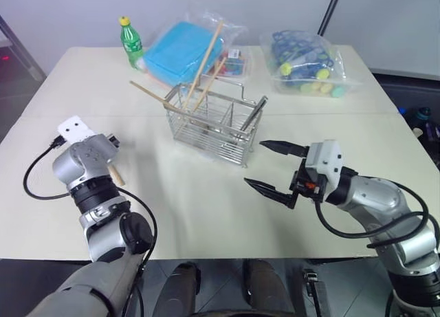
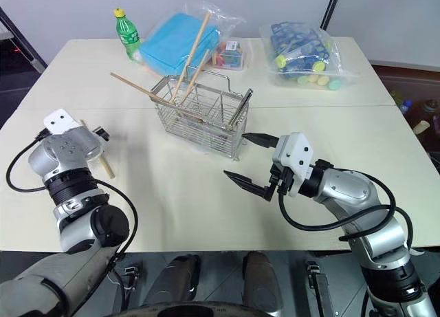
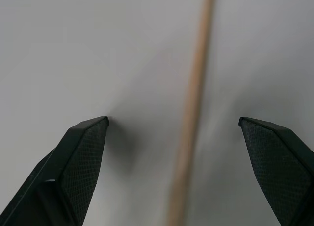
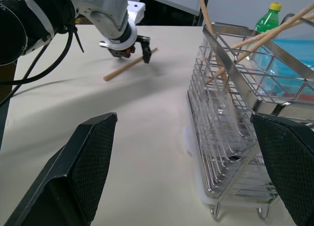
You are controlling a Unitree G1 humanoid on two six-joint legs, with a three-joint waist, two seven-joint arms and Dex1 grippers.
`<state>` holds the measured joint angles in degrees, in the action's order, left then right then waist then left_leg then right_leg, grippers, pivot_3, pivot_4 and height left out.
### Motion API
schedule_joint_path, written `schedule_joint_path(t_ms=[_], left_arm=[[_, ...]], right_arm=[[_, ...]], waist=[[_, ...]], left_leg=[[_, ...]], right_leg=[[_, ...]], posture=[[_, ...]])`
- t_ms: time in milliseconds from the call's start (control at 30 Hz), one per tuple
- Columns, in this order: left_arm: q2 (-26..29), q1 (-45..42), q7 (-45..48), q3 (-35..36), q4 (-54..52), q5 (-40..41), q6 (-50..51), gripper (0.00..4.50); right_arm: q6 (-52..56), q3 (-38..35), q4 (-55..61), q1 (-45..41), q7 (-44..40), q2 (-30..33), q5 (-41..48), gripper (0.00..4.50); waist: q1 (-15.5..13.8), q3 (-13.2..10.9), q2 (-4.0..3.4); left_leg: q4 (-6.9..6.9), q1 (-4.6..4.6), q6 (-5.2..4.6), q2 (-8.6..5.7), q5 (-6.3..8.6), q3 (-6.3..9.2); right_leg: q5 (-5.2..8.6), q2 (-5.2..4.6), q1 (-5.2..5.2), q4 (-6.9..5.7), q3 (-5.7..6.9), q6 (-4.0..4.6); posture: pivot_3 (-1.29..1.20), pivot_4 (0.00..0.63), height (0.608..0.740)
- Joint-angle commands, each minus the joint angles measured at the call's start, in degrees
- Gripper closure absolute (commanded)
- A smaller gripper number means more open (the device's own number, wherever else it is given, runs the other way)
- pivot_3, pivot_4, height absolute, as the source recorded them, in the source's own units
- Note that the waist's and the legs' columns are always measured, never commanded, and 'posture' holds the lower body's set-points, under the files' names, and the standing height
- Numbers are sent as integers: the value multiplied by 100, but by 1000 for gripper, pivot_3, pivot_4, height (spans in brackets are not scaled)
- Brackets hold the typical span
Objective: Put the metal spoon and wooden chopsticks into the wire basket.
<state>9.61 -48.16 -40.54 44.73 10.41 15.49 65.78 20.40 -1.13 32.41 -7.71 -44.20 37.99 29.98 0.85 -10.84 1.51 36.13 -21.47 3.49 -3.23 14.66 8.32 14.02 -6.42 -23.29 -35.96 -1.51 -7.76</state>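
The wire basket [image 1: 214, 126] stands mid-table. Three wooden chopsticks [image 1: 205, 62] lean out of its left compartments. A slim silver handle, the metal spoon [image 1: 254, 113], leans in its right end. One more chopstick [image 3: 193, 113] lies flat on the table at the left. My left gripper [image 3: 174, 120] hangs open just above it, one finger on each side, touching nothing. In the right wrist view the same chopstick [image 4: 129, 65] lies under the left gripper [image 4: 136, 51]. My right gripper [image 1: 254, 163] hovers open and empty, in front of the basket's right end.
A green bottle [image 1: 130, 42], a clear bag with a blue block [image 1: 180, 52] and a small colourful box [image 1: 234, 62] sit behind the basket. A clear bag of coloured toys [image 1: 306, 62] lies at the back right. Bare tabletop [image 1: 199, 200] stretches between the grippers.
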Motion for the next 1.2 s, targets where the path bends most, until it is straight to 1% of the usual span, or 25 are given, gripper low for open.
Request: schedule_joint_path(t_ms=[33,400,433,467,600,733,967,1133,1200], left_arm=[[16,12,-44,328,-61,37,200,27],[129,-123,114,643,94,140,266,27],[139,-128,122,646,100,144,271,555],[190,-129,160,579,116,121,313,828],[399,-91,301,234,194,-40,345,828],[520,-82,476,52,327,-132,433,828],[376,-64,382,380,210,-203,725,828],[534,172,498,314,-201,-389,1224,828],[610,310,603,139,-355,-500,1438,828]], right_arm=[[-87,-149,43,-37,78,-99,14,0],[-117,-133,79,11,114,-153,-22,0],[-119,-133,82,15,115,-154,-24,0],[-121,-132,86,16,119,-157,-27,0],[-133,-121,84,9,132,-179,-43,0],[-154,-96,95,25,147,-222,-79,0],[-219,-83,89,67,187,-318,-170,0],[-263,-118,47,86,207,-326,-201,0],[-287,-101,33,101,213,-344,-220,0]], waist=[[1,1,-1],[-1,4,-6],[-2,4,-7],[-4,4,-7],[-8,4,-6],[-6,4,-6],[-4,5,-7],[26,5,-7],[35,5,-8]], left_leg=[[0,0,0,0,0,0],[1,3,1,0,0,-3],[1,3,1,0,0,-2],[1,4,1,0,-1,-3],[2,4,2,0,-1,-2],[0,3,3,0,-1,-2],[1,4,3,0,-2,-2],[-1,4,3,0,-1,-2],[-3,5,3,1,-1,-4]], right_leg=[[0,0,0,-1,0,0],[0,0,1,-3,-1,0],[0,0,1,-3,-1,0],[0,0,1,-4,-1,0],[0,0,2,-6,-1,0],[0,0,0,-6,0,0],[0,0,0,-6,-1,0],[0,0,-1,-4,-1,0],[0,0,-2,-5,-1,0]], posture=[[0,150,740],[0,150,740],[0,150,740],[0,150,740],[0,150,740],[0,150,740],[0,150,740],[0,150,740],[0,150,740]])
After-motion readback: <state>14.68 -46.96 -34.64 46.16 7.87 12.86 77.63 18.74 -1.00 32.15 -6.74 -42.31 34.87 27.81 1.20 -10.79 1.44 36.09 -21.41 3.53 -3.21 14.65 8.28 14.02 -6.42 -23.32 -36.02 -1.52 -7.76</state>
